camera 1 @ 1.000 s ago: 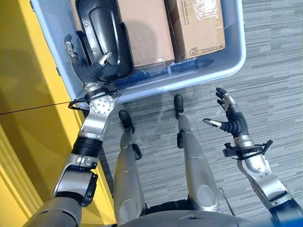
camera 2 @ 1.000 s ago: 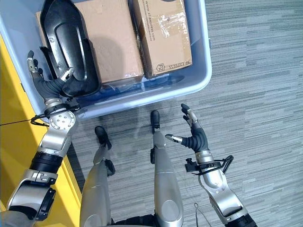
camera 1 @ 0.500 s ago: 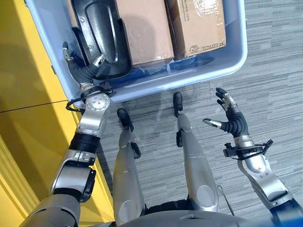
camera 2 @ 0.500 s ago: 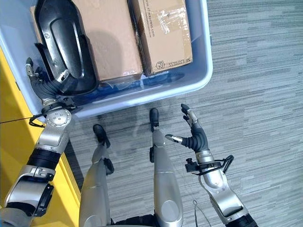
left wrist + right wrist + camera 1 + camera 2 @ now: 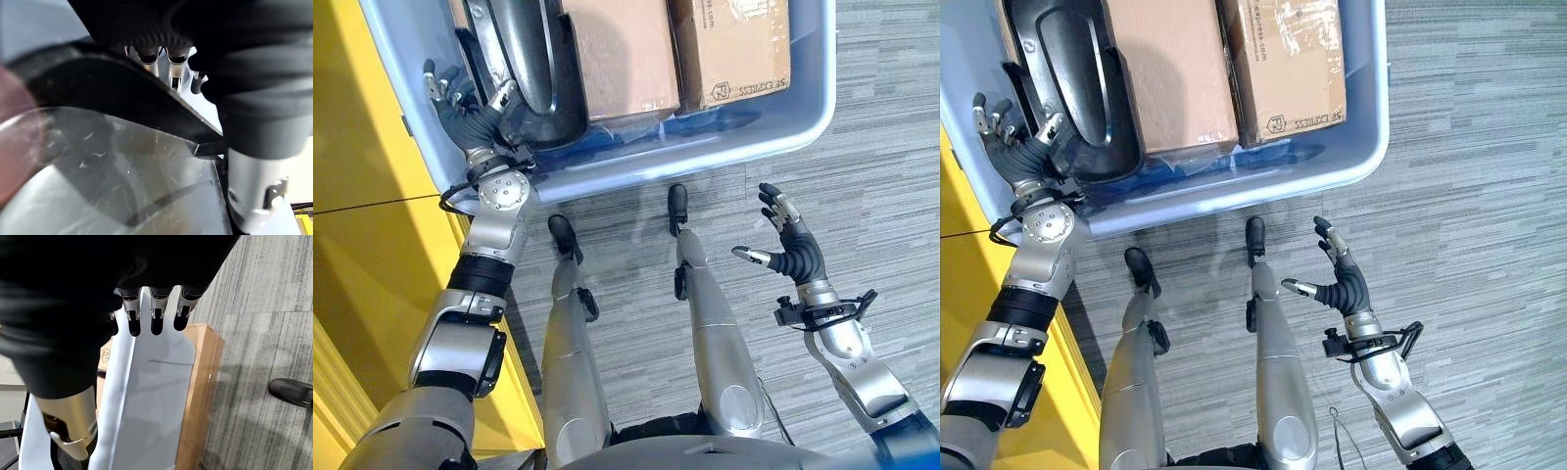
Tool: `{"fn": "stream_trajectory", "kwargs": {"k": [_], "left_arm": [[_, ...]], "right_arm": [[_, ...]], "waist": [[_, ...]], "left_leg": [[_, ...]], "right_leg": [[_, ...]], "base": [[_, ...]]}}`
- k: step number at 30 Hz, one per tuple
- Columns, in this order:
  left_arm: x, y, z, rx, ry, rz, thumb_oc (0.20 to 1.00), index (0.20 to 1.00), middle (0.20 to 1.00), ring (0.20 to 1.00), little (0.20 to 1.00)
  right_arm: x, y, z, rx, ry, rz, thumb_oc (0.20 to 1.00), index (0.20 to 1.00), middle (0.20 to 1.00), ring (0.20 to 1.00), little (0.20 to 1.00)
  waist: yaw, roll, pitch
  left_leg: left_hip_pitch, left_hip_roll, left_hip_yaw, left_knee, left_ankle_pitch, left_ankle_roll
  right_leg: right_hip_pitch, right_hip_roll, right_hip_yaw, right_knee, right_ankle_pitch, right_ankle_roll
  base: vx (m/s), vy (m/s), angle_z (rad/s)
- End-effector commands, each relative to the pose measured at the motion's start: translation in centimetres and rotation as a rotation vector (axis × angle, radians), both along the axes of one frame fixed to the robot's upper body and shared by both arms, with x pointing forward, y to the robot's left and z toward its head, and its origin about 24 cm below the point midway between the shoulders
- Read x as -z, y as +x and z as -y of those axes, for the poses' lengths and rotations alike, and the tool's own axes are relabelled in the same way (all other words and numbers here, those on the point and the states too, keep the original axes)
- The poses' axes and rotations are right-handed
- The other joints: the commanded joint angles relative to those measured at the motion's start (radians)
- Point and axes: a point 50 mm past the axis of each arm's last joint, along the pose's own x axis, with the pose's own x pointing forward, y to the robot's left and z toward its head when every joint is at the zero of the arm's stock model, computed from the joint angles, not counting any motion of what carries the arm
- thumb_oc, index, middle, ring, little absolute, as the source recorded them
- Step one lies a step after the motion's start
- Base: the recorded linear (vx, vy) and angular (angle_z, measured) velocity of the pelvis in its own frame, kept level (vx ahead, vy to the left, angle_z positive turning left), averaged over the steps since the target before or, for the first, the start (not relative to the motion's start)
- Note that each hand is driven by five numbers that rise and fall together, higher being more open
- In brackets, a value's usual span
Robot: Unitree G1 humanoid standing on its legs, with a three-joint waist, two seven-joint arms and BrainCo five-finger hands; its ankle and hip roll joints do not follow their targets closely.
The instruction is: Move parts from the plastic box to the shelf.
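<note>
My left hand (image 5: 465, 113) is spread open at the left rim of the glossy black moulded plastic part (image 5: 524, 64), still standing inside the pale blue plastic box (image 5: 783, 122) beside 2 brown cardboard cartons (image 5: 671, 49), ready for lifting, while my right hand (image 5: 788, 245) hangs spread and empty over the grey carpet floor (image 5: 891, 147).

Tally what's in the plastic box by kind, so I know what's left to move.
Black molded part: 1, with the left hand at its near end
Cardboard boxes: 2
Total: 3 things in the plastic box; its far end runs out of view, so more may be there.
</note>
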Motion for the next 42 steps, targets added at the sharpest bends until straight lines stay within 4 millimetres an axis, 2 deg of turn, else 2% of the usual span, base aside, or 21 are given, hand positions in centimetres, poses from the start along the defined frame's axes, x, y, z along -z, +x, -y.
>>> {"fn": "stream_trajectory", "kwargs": {"k": [1,8,16,17,18,19,30,42], "left_arm": [[-0.2,0.2,-3.9,-0.099,0.044,-0.108,1.000,1.000,1.000,1.000,1.000],[-1.3,2.0,-4.9,-0.096,0.072,-0.233,1.000,1.000,1.000,1.000,1.000],[-2.0,2.6,-6.0,-0.126,0.190,-0.358,1.000,1.000,1.000,1.000,1.000],[-2.4,2.6,-6.2,-0.136,0.219,-0.373,0.849,0.849,0.849,0.849,0.849],[-2.5,2.6,-6.2,-0.134,0.231,-0.375,0.652,0.652,0.652,0.652,0.652],[-2.8,2.7,-6.3,-0.131,0.238,-0.385,0.200,0.200,0.200,0.200,0.200],[-2.8,2.8,-6.7,-0.115,0.250,-0.424,0.200,0.200,0.200,0.200,0.200],[-3.0,2.6,-6.9,-0.120,0.251,-0.391,0.200,0.200,0.200,0.200,0.200]], "right_arm": [[-1.1,-0.3,0.4,-0.029,-0.015,0.043,1.000,1.000,1.000,1.000,1.000],[-0.9,-0.5,0.6,-0.050,-0.028,0.020,1.000,1.000,1.000,1.000,1.000],[-0.8,-0.7,0.9,-0.063,-0.021,0.006,1.000,1.000,1.000,1.000,1.000],[-0.9,-0.7,0.9,-0.070,-0.021,0.003,1.000,1.000,1.000,1.000,1.000],[-0.9,-0.7,1.0,-0.073,-0.019,0.003,1.000,1.000,1.000,1.000,1.000],[-0.7,-0.7,1.0,-0.081,-0.013,-0.007,1.000,1.000,1.000,1.000,1.000],[-0.4,-1.0,0.9,-0.104,0.007,-0.033,1.000,1.000,1.000,1.000,1.000],[-0.1,-1.2,1.0,-0.106,0.002,-0.045,1.000,1.000,1.000,1.000,1.000]], "waist": [[-0.019,-0.034,-0.010],[-0.036,-0.030,-0.010],[-0.041,-0.026,-0.010],[-0.041,-0.025,-0.010],[-0.042,-0.024,-0.010],[-0.042,-0.023,-0.010],[-0.040,-0.022,-0.010],[-0.034,-0.015,-0.010]], "left_leg": [[-0.010,-0.011,-0.094,0.135,-0.113,0.012],[-0.026,-0.013,-0.090,0.146,-0.117,0.014],[-0.036,-0.013,-0.090,0.154,-0.117,0.014],[-0.039,-0.014,-0.091,0.157,-0.118,0.014],[-0.042,-0.015,-0.092,0.160,-0.118,0.014],[-0.041,-0.015,-0.092,0.160,-0.119,0.014],[-0.047,-0.016,-0.094,0.162,-0.118,0.012],[-0.038,-0.018,-0.097,0.167,-0.120,0.010]], "right_leg": [[0.051,-0.031,-0.007,0.133,-0.137,0.057],[0.031,-0.029,0.004,0.136,-0.133,0.061],[0.021,-0.028,0.008,0.142,-0.132,0.062],[0.018,-0.028,0.010,0.143,-0.131,0.062],[0.017,-0.027,0.011,0.144,-0.131,0.062],[0.017,-0.027,0.009,0.144,-0.129,0.063],[0.017,-0.029,0.009,0.144,-0.128,0.064],[0.026,-0.030,0.003,0.152,-0.133,0.061]], "base": [[0.00,0.000,0.00],[0.00,0.004,-0.01],[0.00,0.000,0.00],[0.00,0.000,0.00],[0.00,0.000,0.00],[0.00,0.000,0.00],[0.00,0.000,0.00],[0.00,0.000,0.00]]}}
